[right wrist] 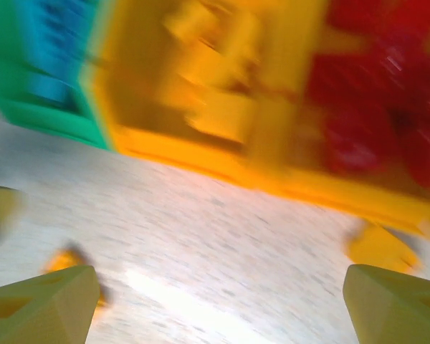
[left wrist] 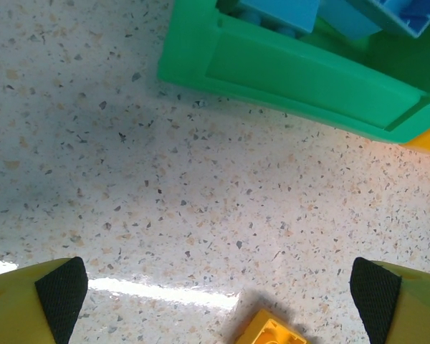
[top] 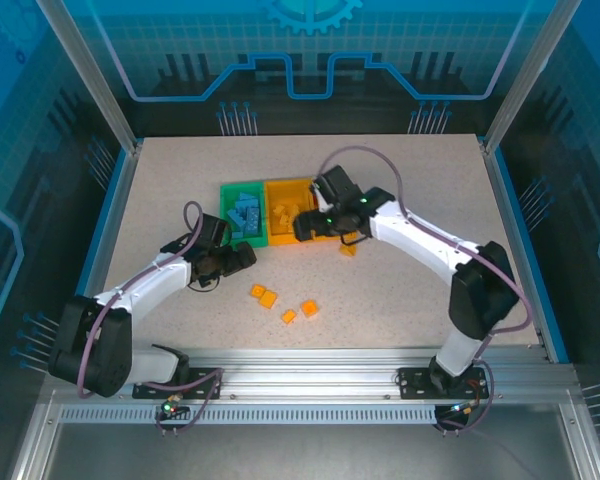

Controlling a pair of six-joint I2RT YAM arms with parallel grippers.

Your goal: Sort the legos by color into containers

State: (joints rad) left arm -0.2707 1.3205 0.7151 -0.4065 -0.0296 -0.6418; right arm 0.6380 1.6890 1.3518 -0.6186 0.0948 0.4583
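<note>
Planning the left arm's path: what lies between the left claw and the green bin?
Bare tabletop, seen in the left wrist view; a yellow brick sits outside the open left claw.

Three bins joined in a row sit toward the far middle of the table. The green bin [left wrist: 308, 79] on the left holds a pile of blue legos [top: 246, 217]. The middle orange-yellow bin [right wrist: 201, 163] holds yellow-orange legos [top: 283, 210], and the right bin [right wrist: 387, 204] holds red legos [right wrist: 373, 107]. Four loose orange legos [top: 269, 299] lie scattered nearer, well apart from the bins, and a fifth orange lego [top: 348, 250] lies just near the right bin
</note>
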